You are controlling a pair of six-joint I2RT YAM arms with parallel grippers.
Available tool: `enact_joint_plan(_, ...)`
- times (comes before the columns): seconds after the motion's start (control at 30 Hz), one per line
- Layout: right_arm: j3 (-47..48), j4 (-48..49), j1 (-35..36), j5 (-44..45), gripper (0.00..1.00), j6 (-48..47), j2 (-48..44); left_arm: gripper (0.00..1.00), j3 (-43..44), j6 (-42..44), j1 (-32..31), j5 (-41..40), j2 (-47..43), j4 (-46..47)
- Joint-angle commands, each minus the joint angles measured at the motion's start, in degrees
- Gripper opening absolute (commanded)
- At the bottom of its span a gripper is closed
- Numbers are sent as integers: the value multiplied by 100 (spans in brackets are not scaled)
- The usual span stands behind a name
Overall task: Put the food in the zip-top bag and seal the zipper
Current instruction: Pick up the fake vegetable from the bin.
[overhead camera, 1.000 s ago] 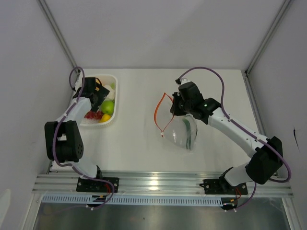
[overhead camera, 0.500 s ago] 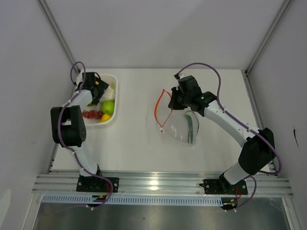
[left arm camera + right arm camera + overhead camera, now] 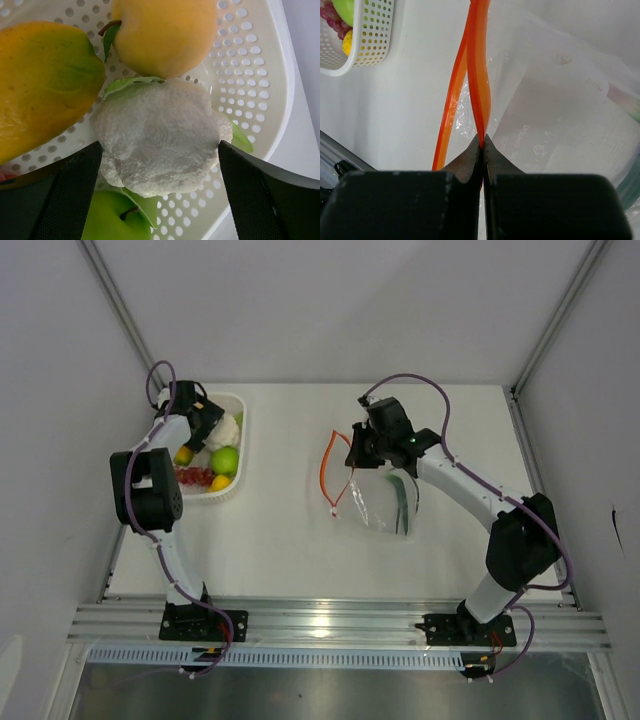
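1. Currently, the left jaws are spread around the white cauliflower [image 3: 160, 145] in the mesh basket [image 3: 265, 90].
2. The zip-top bag [image 3: 560, 130] has its zipper [image 3: 479, 75] pinched by the right jaws, over the tabletop [image 3: 290, 530].

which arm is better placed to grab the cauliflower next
Left: the left gripper, open, straddles the cauliflower in the basket; the right gripper is shut on the zipper of the zip-top bag.

White table [image 3: 290, 540], mesh basket [image 3: 243, 445] left, zip-top bag [image 3: 382, 508] centre-right
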Motion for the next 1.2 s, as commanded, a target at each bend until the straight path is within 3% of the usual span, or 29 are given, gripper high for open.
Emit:
enact_joint_plan(0.0,357,106,-14,-82,0,-23,-45,99,247,152,38,148,29,-216)
enact_joint_plan(0.23,357,0,-32,-21,0,-137,-195,99,317,-68,29,244,64,-629)
enact_joint_plan(0.47,217,-44,-93,-56,0,-234,-344,100,326,-173,-33,-168,-68,-1077)
enact_joint_plan(0.9,-126,141,-251,-240,0,-226,-458,100,1196,143,-15,24,618,-1613)
enact_joint_plan(1.07,-117,176,-260,-258,0,-208,-441,100,705,179,-15,191,293,-876)
enact_joint_plan(1.13,-117,167,-260,-249,0,-199,-441,95,713,187,-15,209,301,-814)
enact_joint_plan(1.17,-109,167,-260,-241,0,-199,-450,88,730,196,-15,218,319,-805)
